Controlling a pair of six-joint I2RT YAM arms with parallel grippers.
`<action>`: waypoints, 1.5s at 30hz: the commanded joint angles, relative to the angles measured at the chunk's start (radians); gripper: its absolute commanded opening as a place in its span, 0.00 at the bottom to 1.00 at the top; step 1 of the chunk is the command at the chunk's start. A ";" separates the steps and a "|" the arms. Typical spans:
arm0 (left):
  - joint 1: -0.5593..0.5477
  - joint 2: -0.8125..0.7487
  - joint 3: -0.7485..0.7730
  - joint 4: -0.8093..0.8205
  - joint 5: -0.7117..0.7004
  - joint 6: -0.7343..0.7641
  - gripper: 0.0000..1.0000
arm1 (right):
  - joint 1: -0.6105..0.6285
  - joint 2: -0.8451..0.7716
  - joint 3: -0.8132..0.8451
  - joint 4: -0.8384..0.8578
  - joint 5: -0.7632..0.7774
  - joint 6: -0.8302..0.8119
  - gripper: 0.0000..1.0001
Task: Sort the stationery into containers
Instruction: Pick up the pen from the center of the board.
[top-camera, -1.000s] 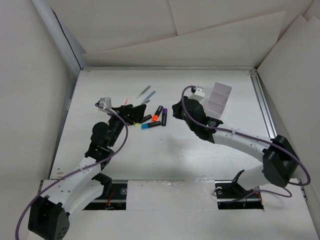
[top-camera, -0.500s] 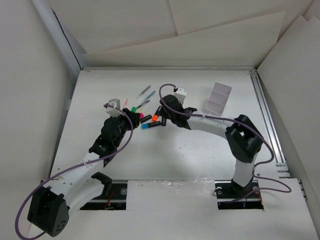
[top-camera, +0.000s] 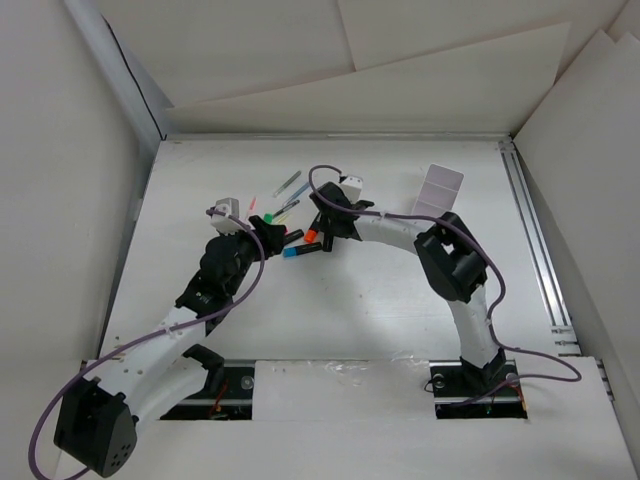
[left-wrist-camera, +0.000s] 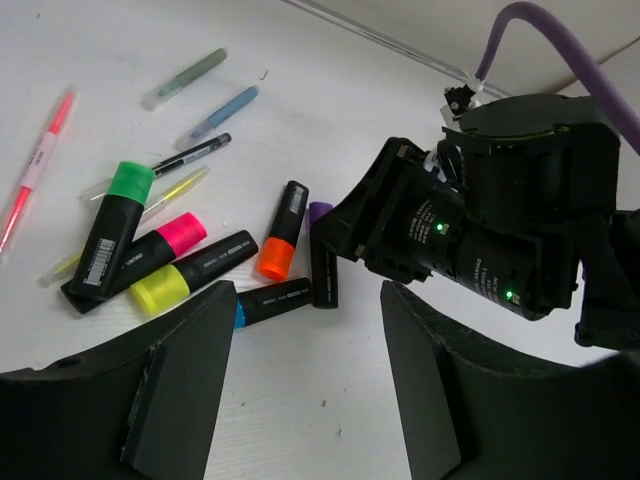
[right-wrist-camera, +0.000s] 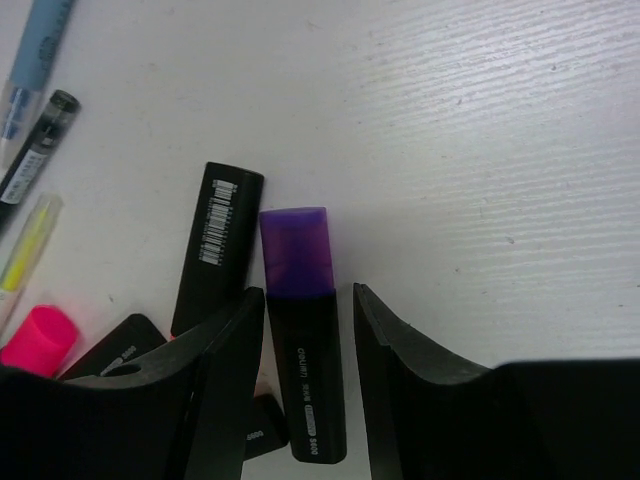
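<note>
Right wrist view shows our right gripper lowered over the purple highlighter. Its fingers are parted and straddle the black barrel just behind the purple cap. One finger sits against the barrel and the other is a sliver off it, so nothing is clamped.

Just beside the purple highlighter lies the orange highlighter, roughly parallel to it. The blue highlighter lies at the purple highlighter's tail end, nearly touching it. Farther out on that same side, the pink highlighter, yellow highlighter and green highlighter lie in a loose cluster. The thin pens are scattered beyond them.

Our left gripper hovers near the purple highlighter with its fingers spread wide, holding nothing.

The pale compartment box stands well apart from the purple highlighter on the table, on the side away from the other markers and partly hidden behind our right arm.
</note>
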 joint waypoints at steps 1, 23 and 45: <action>-0.003 -0.029 0.019 0.037 0.025 0.000 0.57 | 0.001 0.002 0.052 -0.053 -0.007 0.003 0.46; -0.003 -0.108 -0.014 0.051 0.067 -0.029 0.56 | -0.026 -0.074 -0.015 -0.024 -0.007 0.026 0.17; -0.003 -0.046 -0.027 0.136 0.222 -0.047 0.53 | -0.506 -0.425 -0.006 0.040 0.606 0.083 0.16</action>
